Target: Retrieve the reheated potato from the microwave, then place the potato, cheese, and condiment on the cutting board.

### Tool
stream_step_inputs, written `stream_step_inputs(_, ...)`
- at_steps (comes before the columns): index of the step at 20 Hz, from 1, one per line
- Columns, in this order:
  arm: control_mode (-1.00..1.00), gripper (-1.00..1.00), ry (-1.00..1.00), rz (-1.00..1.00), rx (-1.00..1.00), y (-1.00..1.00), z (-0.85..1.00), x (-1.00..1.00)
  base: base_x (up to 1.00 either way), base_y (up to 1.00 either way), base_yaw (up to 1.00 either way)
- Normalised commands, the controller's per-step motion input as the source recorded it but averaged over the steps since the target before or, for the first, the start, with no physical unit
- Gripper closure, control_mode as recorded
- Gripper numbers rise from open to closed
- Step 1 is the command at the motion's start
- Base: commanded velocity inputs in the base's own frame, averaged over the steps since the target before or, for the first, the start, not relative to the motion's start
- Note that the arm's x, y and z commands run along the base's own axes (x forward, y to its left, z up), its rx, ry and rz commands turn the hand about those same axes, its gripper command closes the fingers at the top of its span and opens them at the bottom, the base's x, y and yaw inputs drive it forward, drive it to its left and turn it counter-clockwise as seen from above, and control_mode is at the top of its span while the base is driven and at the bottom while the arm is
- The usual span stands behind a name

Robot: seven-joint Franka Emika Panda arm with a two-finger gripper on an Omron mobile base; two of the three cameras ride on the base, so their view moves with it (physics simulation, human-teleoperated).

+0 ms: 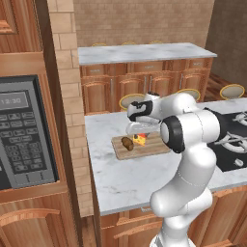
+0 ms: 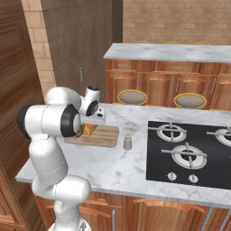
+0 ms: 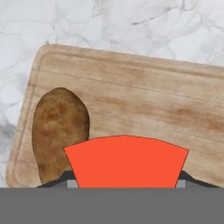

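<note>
Microwave (image 1: pixel 21 132) display digits "12:30", white.

Even, flat rendered light; shadows faint, edges perhaps slightly soft.

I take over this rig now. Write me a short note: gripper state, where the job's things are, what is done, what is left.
Gripper: shut on the cheese, just above the cutting board.
Potato: on the board, near one end, out of the microwave.
Condiment: upright on the counter, beside the board, toward the stove.
Done: potato placed.
Left: release the cheese on the board, then move the condiment onto it.
</note>
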Motion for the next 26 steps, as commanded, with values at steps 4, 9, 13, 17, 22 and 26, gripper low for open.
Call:
stream_step_inputs(4,-1.0,1.0,0.0,-0.09,0.0,0.0,-0.13,0.18,0.0,0.0,0.0)
stream_step_inputs(9,-1.0,1.0,0.0,-0.12,0.0,0.09,-0.19,0.02,0.0,0.0,0.0)
stream_step_inputs(13,-1.0,1.0,0.0,-0.13,0.0,0.11,-0.18,0.05,0.0,0.0,0.0)
stream_step_inputs(17,-1.0,-1.0,0.0,-0.1,-0.02,0.02,-0.1,0.11,0.0,0.0,0.0)
stream_step_inputs(22,-1.0,-1.0,-0.01,-0.09,-0.03,0.0,-0.13,0.04,0.0,0.0,0.0)
stream_step_inputs(26,-1.0,-1.0,-0.01,-0.07,-0.01,0.0,0.02,0.0,0.0,0.0,0.0)
